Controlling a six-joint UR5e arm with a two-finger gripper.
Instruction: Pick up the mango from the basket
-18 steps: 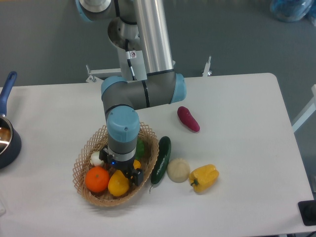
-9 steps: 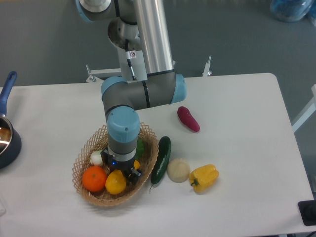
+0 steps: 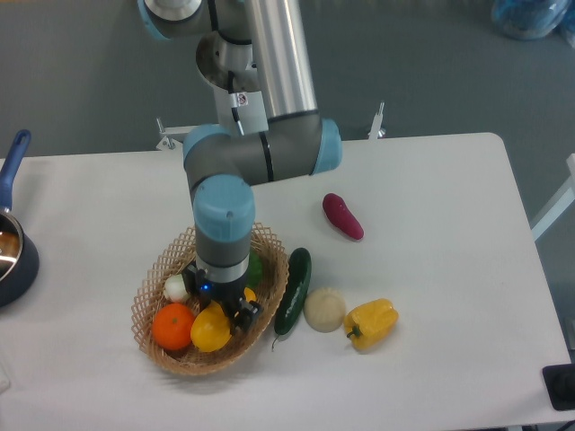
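On the white table, the grey and blue arm is reaching down from the top of the view, its wrist pointing straight into the basket. The basket is sitting near the table's front left, and it is holding several pieces of produce. The gripper is standing low inside it, its fingers clamped on the mango, which is showing just below the wrist and touching the orange on its left. Whether the mango is resting on the basket floor or hanging just clear of it, I cannot tell. A small white bulb is lying behind the orange, and something green is peeking out beside the wrist, mostly hidden. Just beside the basket's right rim a dark cucumber is lying, with a pale round vegetable touching its side and a yellow bell pepper next to that. Further back, a purple-red sweet potato is lying apart from the rest. At the left edge a dark pan with a blue handle is partly showing.
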